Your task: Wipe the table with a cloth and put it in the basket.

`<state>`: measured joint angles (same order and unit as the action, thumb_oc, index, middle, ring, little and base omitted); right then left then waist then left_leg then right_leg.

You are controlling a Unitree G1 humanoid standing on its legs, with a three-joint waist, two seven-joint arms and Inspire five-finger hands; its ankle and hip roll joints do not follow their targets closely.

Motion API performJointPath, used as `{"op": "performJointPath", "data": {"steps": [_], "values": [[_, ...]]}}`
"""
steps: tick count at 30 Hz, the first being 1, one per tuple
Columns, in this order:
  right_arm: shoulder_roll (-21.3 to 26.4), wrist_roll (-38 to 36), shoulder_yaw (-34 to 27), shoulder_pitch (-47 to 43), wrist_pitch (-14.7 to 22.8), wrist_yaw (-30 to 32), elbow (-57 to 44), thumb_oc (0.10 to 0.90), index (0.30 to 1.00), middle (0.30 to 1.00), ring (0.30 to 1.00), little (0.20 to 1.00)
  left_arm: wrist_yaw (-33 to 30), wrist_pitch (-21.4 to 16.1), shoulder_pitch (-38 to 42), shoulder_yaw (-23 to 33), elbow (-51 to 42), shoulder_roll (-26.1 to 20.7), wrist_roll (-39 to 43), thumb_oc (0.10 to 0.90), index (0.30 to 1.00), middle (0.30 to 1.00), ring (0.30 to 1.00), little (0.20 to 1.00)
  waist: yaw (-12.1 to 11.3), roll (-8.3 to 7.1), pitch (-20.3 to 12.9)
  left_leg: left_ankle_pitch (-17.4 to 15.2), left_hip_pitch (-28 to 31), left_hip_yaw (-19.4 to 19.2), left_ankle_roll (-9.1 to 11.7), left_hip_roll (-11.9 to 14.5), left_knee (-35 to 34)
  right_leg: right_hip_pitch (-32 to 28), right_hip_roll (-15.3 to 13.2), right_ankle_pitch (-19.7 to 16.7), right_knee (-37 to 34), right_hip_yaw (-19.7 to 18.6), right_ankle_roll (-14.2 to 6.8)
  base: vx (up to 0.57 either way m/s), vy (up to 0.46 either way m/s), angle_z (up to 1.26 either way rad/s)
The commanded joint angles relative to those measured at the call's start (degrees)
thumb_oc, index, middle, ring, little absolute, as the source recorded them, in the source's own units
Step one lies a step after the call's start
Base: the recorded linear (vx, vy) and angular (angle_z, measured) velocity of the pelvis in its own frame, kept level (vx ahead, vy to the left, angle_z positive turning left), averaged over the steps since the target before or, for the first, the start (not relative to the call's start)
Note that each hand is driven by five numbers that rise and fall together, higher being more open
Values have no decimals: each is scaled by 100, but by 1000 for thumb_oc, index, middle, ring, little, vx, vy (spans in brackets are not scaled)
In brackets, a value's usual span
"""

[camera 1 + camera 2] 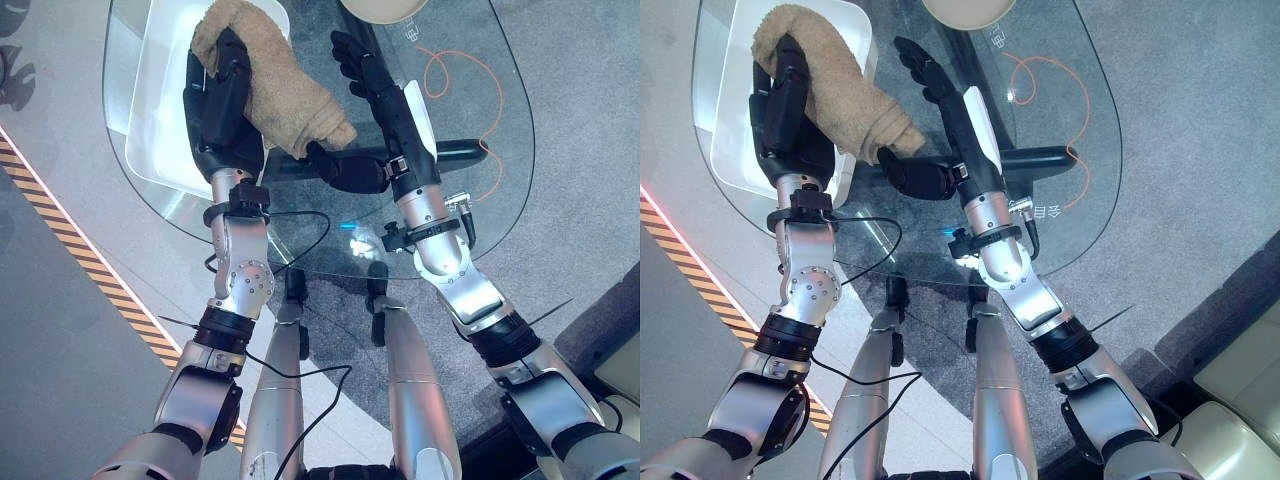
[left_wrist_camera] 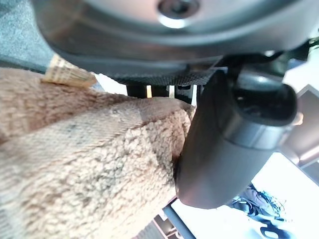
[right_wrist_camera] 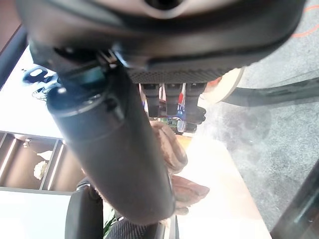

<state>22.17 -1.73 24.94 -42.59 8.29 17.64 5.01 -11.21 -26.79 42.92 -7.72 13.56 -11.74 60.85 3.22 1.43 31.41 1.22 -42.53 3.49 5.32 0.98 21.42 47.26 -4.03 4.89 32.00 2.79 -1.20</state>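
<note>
A white rectangular basket (image 1: 150, 120) is seen at the left of the rounded glass table (image 1: 500, 150). Over its right rim a tan, fleecy cloth (image 1: 275, 85) is held by the left hand (image 1: 222, 95), the fingers curled round it. The nubbly pile (coarse loops, bunched into folds) is shown close only in the left wrist view. Just right, the right hand (image 1: 365, 75) is held over the glass, fingers straight and slightly apart. A round cream-coloured dish (image 1: 385, 10) lies beyond it.

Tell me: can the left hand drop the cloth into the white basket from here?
Probably yes. The left hand grips the cloth directly over the white basket, with nothing visible between them.
</note>
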Motion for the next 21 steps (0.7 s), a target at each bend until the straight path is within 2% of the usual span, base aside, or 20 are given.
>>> {"op": "performJointPath", "data": {"steps": [1,12,21], "values": [[-257,43,-383,-587,686,120,-1036,800,900,900,900,900,68,-838,783,253,-815,-163,-772,100,300,300,300,200,-76,-75,-161,-333,135,-478,-335,-411,158,-403,448,130,-400,47,-20,0,0,0],[-204,213,-444,-537,596,384,-875,800,900,900,900,900,-505,-1077,840,356,-832,-244,-1412,100,300,300,300,200,-70,-72,-161,-335,137,-482,-322,-405,156,-407,442,132,-408,44,-14,0,0,0],[-33,389,-673,-323,760,944,-726,800,900,900,900,900,-1031,-1270,777,517,-749,-437,-1989,100,300,300,300,200,-43,-79,-161,-349,151,-477,-312,-390,155,-416,452,146,-392,30,-23,0,0,0]]}}
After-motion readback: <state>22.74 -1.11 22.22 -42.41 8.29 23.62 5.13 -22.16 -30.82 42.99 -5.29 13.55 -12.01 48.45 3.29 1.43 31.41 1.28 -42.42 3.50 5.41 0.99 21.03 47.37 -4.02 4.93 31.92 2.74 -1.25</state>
